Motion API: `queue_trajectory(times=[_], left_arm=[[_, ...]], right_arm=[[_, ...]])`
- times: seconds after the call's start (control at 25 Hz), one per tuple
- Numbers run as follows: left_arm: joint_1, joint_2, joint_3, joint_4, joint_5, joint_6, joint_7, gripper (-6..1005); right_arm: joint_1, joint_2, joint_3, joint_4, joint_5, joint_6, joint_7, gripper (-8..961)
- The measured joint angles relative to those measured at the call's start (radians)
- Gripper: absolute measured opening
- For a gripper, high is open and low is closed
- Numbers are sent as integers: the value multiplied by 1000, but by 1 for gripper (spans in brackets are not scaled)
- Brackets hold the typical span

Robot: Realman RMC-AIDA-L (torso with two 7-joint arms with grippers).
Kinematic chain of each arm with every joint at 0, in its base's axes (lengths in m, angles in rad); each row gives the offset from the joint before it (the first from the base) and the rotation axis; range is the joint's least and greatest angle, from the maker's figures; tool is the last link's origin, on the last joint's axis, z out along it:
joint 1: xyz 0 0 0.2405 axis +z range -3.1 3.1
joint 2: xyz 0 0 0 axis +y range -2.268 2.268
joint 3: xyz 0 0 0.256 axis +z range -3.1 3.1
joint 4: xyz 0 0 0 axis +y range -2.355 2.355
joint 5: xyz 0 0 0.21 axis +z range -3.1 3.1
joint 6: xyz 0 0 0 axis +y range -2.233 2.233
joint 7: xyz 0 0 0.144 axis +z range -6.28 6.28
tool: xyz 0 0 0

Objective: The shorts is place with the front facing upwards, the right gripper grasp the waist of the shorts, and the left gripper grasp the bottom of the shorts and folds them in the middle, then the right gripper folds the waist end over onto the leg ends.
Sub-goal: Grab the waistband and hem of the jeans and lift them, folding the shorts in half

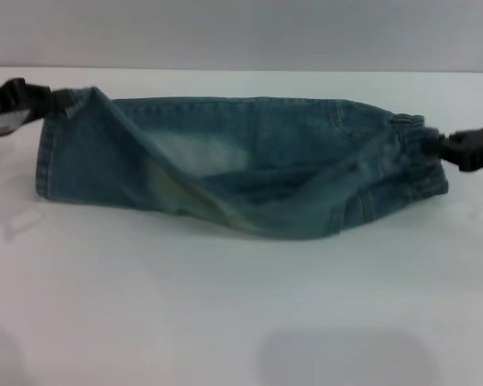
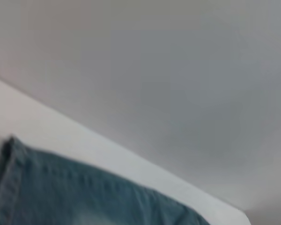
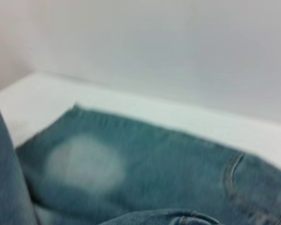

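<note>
Head view shows the knee-length blue denim shorts (image 1: 241,165) with pale faded thigh patches stretched across the middle of the frame on a white table (image 1: 241,322), partly folded along their length: one layer hangs in a sagging diagonal from the upper left down to the lower centre. At the left edge, the black two-finger left gripper (image 1: 58,100) pinches the upper corner of the flat stitched leg hems (image 1: 44,153), lifting it off the surface. At the right edge, the slim black right gripper (image 1: 435,145) is clamped on the ruffled elastic waistband (image 1: 414,153).

Left wrist view catches a hemmed denim edge (image 2: 9,178) in its lower left against the table. Right wrist view shows a faded patch (image 3: 84,161) and a stitched pocket seam (image 3: 234,168) below a pale wall (image 3: 178,47).
</note>
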State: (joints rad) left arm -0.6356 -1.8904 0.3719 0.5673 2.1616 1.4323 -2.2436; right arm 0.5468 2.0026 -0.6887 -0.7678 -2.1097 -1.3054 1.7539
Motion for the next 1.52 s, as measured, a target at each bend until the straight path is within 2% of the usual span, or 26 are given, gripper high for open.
queue_trajectory(times=[0.16, 0.24, 0.44, 0.72, 1.04, 1.52], left_arm=[[-7, -8, 5, -3, -20, -70, 20, 160], [-11, -16, 8, -3, -22, -109, 30, 162], [-14, -32, 21, -5, -17, -215, 58, 166], [-13, -50, 107, -4, -23, -355, 66, 171], [-26, -70, 160, -6, -20, -465, 99, 177], [-43, -102, 196, -7, -22, -542, 179, 186]], right_arm=[[2, 29, 3, 37, 58, 116, -40, 73], [13, 36, 6, 72, 88, 162, -70, 76], [44, 41, 8, 156, 156, 249, -136, 85], [85, 54, 8, 207, 165, 388, -159, 98], [111, 60, 1, 275, 299, 481, -273, 113], [123, 62, -1, 319, 304, 564, -297, 134]])
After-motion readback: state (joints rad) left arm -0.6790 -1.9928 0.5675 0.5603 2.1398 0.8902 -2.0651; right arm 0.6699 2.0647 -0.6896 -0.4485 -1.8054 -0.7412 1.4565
